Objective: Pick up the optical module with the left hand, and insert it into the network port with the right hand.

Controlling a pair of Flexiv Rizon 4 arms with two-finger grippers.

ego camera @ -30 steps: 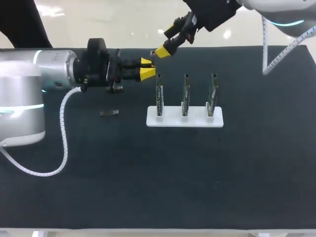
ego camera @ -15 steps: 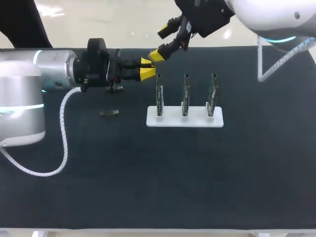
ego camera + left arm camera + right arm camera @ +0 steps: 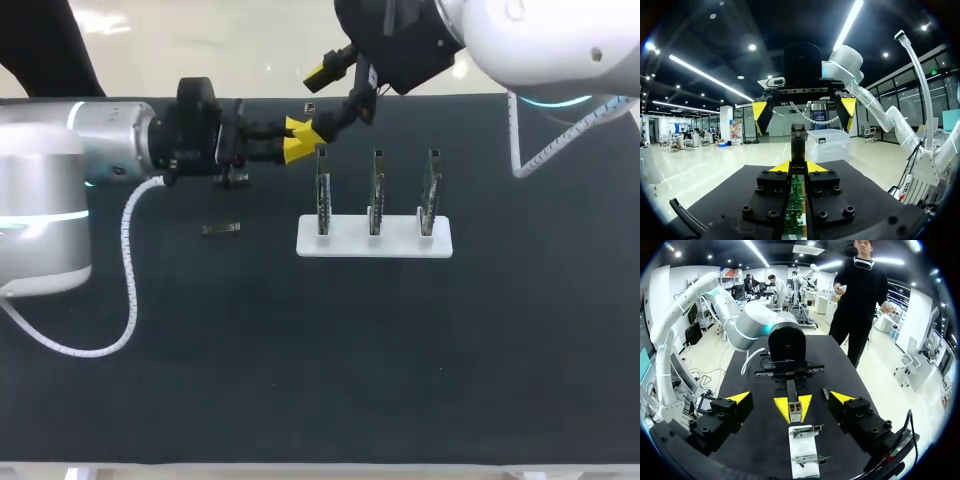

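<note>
Swinging in from the far right, the right gripper [image 3: 321,100] has kept its yellow tips spread and now straddles the end of the left gripper [image 3: 298,139]. The left arm has not shifted. From above, the optical module [image 3: 310,107] shows as a small grey end just past the left tips. A second module [image 3: 221,229] lies flat on the dark tabletop [image 3: 300,360], near the left arm. The white holder [image 3: 374,238] with its three upright boards [image 3: 377,185] stands just beside the left tips. I judge this to be the handover, with the right fingers placed to close but not yet touching.

From the left wrist, its own fingers are clamped on the module, which juts ahead of them. The right gripper's tips hang wide apart to either side of it.

From the right wrist, its own fingers stand well apart. The module sits between them, held only by the left tips, with the holder below.
</note>
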